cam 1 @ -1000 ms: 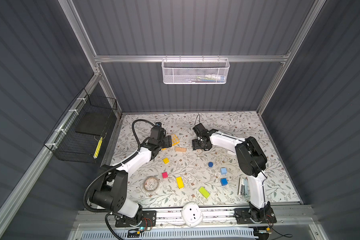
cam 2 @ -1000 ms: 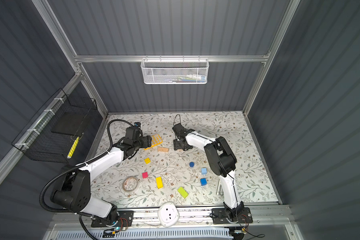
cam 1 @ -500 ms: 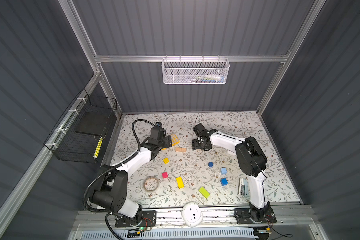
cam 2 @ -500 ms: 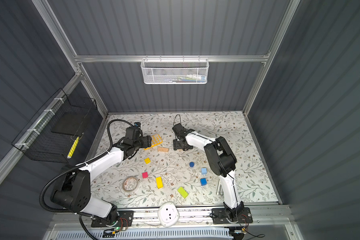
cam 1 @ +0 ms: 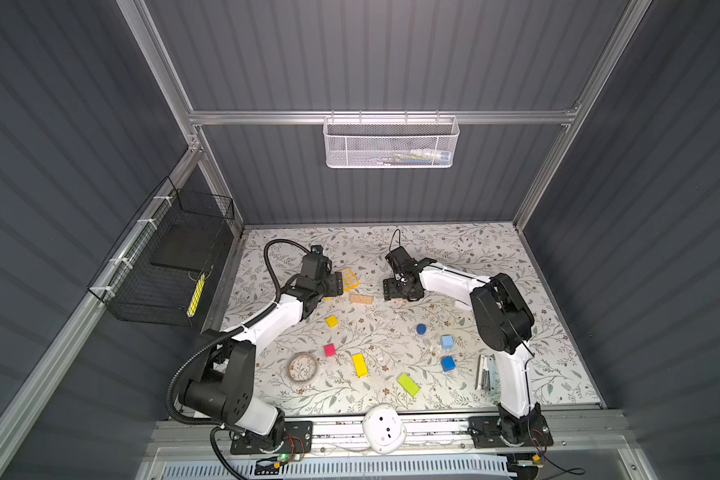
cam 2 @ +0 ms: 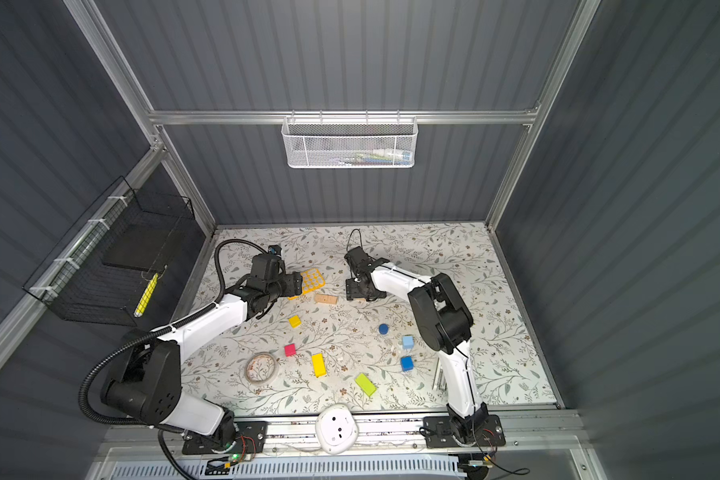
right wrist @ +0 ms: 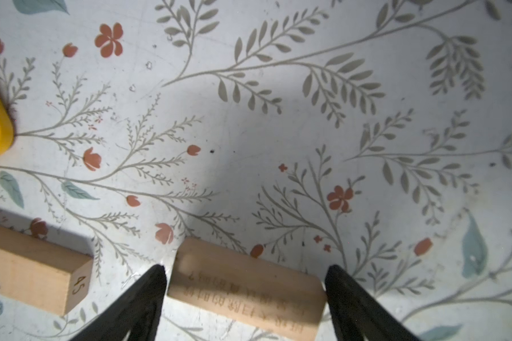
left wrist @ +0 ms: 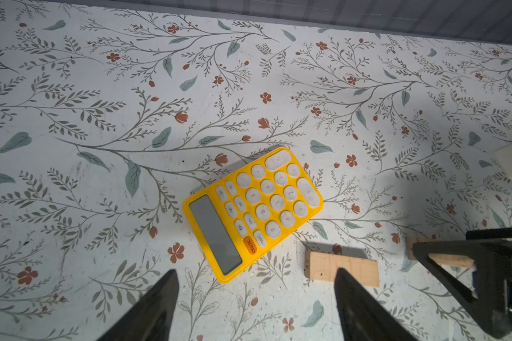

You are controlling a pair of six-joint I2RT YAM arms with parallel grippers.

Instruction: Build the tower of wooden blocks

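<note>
Left fingers (left wrist: 160, 301) hang spread wide and empty over the worktop (left wrist: 101, 88), a tan bar (left wrist: 361, 271) lying flat just beyond one tip. Right fingers (right wrist: 148, 295) stand released astride the second tan bar (right wrist: 243, 286), which lies flat between them.

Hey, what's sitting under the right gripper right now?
A tan wooden bar lies flat on the floral table mat, between the spread fingers of the right gripper. In both top views the gripper hides most of it.
</note>
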